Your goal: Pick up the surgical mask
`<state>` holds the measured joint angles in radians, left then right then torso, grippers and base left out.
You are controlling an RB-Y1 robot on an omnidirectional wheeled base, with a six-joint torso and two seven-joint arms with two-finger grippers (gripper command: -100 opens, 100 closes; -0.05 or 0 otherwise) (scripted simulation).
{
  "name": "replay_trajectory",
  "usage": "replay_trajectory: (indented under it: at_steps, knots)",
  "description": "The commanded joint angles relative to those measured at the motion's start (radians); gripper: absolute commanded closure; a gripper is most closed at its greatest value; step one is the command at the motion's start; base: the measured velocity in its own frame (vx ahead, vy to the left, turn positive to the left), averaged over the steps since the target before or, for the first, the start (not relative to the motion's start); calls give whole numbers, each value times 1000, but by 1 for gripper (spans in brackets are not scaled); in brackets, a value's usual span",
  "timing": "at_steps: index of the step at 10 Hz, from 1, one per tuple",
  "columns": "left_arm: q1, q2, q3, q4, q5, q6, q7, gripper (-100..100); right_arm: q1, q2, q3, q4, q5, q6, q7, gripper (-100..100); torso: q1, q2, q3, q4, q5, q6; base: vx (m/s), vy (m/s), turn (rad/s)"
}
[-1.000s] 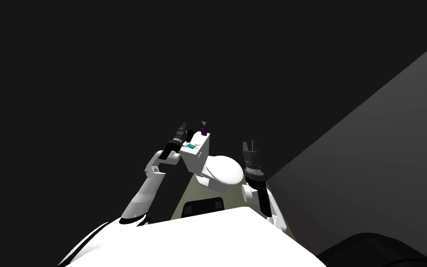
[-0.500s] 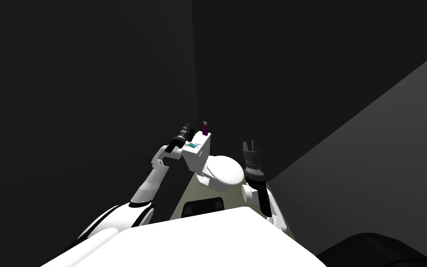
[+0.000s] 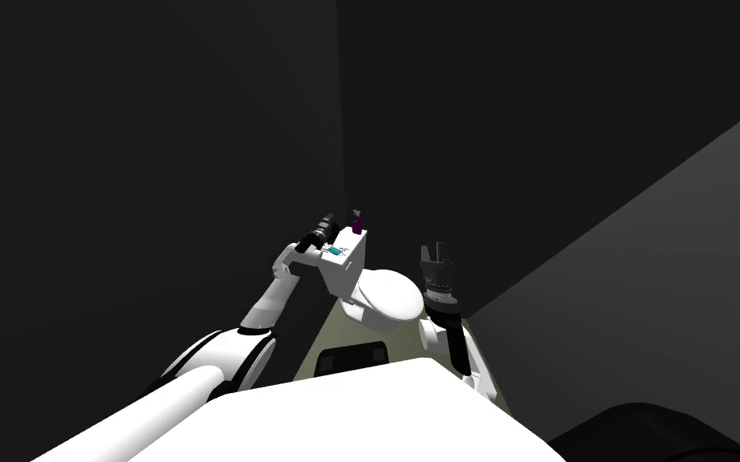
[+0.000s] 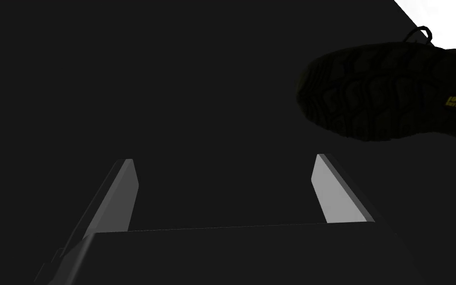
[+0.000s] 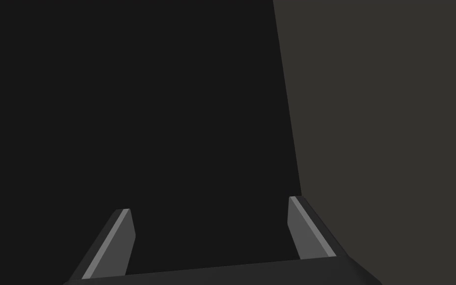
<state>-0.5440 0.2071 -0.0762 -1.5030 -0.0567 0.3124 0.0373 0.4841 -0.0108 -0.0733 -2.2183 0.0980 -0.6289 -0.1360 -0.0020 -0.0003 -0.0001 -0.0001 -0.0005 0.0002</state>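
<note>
Up close, we count one toilet (image 3: 383,298), and on its tank lid (image 3: 346,255) lie one teal mask (image 3: 333,251) and one purple spray bottle (image 3: 356,222). The mask lies flat near the lid's left end and the bottle stands upright at the far end, the two apart. The mask is too small for us to tell which way its long axis runs. Our left pincer (image 3: 327,224) hovers just beside the lid's left end, close to the mask but not touching it. Its wrist view shows the left pincer (image 4: 224,158) with its fingers spread wide and nothing between them. One dark shoe (image 4: 385,94) sits off to one side past the fingertips, sole turned towards us, against the dark background. Our right pincer (image 3: 437,255) is held up to the right of the bowl, well apart from the mask, and it too is spread and empty.
</note>
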Motion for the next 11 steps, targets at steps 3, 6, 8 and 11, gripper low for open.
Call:
replay_trajectory:
  at_steps: [3, 6, 8, 11]
  knots:
    - [-84, 3, -8, 79, 11, 101, -4, -100, 0, 0, 0, 0, 0, 0, 0, 0, 1, 0, 0, 0, 0, 0, -1, -13, 35]
    - [-183, -4, -19, 180, 27, 189, -13, -100, 0, 0, 0, 0, 0, 0, 0, 0, 0, 0, 0, 0, 0, 0, -2, -19, 63]
    - [-204, -4, -19, 211, 27, 229, -13, -100, 0, 0, 0, 0, 0, 0, 0, 0, 0, -1, 0, 0, 0, 0, 1, -13, 11]
    - [-302, -17, -29, 310, 43, 322, -24, -100, 0, 0, 0, 0, 0, 0, 0, 0, 1, -1, 0, 0, 0, 0, 3, -13, 57]
